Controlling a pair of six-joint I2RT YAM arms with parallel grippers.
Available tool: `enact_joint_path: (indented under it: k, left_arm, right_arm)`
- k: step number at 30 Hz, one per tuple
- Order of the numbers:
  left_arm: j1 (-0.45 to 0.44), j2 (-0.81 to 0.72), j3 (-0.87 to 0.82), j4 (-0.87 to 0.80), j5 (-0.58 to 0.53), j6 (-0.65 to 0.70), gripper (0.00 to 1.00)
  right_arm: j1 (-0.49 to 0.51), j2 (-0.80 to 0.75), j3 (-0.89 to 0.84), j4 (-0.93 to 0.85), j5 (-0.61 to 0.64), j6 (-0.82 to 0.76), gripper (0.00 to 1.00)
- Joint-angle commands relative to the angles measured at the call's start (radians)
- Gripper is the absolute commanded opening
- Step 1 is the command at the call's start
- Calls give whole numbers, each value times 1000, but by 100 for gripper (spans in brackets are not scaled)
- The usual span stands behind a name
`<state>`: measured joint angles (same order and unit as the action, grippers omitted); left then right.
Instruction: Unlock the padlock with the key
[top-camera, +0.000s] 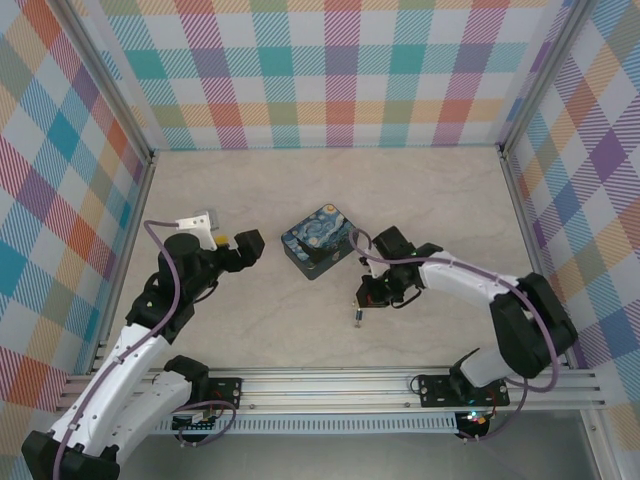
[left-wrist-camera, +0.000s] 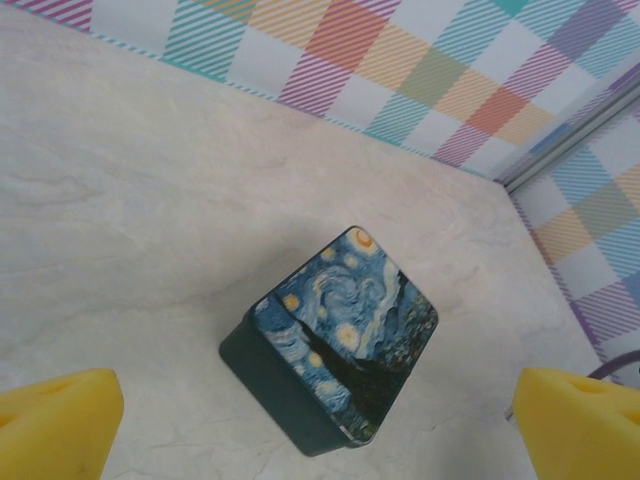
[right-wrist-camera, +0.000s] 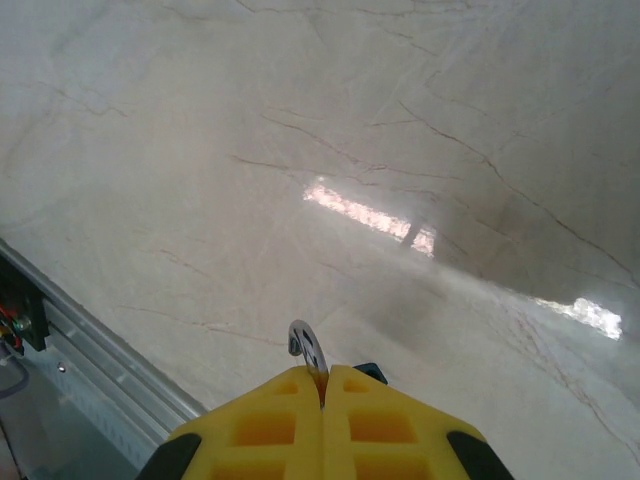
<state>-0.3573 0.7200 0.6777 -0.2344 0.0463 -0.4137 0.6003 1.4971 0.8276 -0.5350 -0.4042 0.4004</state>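
Pinching the padlock (right-wrist-camera: 307, 350) by its thin silvery shackle, the right gripper (right-wrist-camera: 322, 384) has its yellow fingers (right-wrist-camera: 260, 425) pressed flat together, with no gap showing between them. In the right wrist view the curved end of the shackle pokes out just past the fingertips, and a sliver of blue-teal body peeks from beside the right-hand finger. Whether a key is in the lock cannot be told.

From above, the right gripper (top-camera: 366, 297) points down over the pale marbled table (top-camera: 250, 330), in front of the painted box (top-camera: 318, 240) and a little to its right. A small dark piece (top-camera: 357, 316) hangs just under it — too small there to make out in detail.

The left gripper (top-camera: 243, 246) sits to the left of the box, near it but apart, and faces it. Its yellow fingers (left-wrist-camera: 55, 425) are spread wide and hold nothing. In the left wrist view one finger lies at each lower corner of the picture, and the box stands on the table beyond them — dark sides, a swirling starry-night lid, one corner turned toward the camera.

Checked pastel walls (top-camera: 330, 70) close in the table on three sides, and an aluminium rail (top-camera: 350, 385) runs along the near edge, where both arms are bolted.
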Motion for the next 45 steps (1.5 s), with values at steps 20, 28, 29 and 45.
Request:
enact_joint_path:
  k: [20, 28, 29, 45]
  left_arm:
    - [9, -16, 31, -121, -125, 82, 100]
    - [9, -27, 32, -120, -342, 151, 100]
    - [9, -25, 24, -113, -362, 166, 100]
    - [38, 114, -197, 187, -484, 466, 100]
  right_arm:
    - [2, -30, 55, 75, 222, 3, 44]
    - [-90, -355, -40, 132, 464, -111, 65]
    - [-104, -395, -57, 148, 486, -131, 69]
    - [-459, -606, -403, 589, 538, -330, 100]
